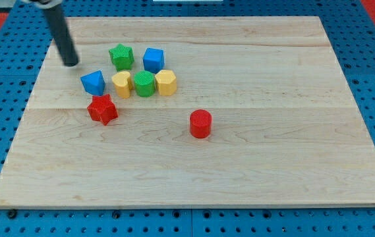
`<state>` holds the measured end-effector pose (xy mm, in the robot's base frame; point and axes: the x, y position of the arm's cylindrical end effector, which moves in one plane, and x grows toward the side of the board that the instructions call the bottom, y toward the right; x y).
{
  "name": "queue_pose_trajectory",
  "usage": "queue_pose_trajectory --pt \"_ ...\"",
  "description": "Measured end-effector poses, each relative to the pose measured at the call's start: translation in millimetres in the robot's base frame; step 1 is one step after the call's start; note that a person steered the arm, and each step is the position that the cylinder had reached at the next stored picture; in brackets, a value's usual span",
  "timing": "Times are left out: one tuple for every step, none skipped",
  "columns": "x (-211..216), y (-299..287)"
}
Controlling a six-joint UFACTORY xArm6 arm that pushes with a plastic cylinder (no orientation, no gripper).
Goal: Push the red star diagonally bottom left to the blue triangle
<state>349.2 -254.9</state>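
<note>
Red star (102,109) sits below-right of tool's tip (72,64), well apart; blue triangle (93,82) btwn them. Tool holds nothing.

A single view looks down at a slant from above the near edge of the board (194,174), facing its far edge. It stands far enough back that the whole board shows, with blue pegboard (372,52) round every side. The rod (62,36) enters at the far left, its upper part cut off by the frame.
</note>
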Motion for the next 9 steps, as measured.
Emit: queue_pose_trajectory --pt "45.9 -48.4" --pt "153.5 -7.2" --pt "247.0 61.9" --pt "199.9 179.0" --pt "133.0 204.7" --pt "86.3 182.6" --pt "86.3 116.0" --pt "87.0 44.7" --pt "101.4 45.8"
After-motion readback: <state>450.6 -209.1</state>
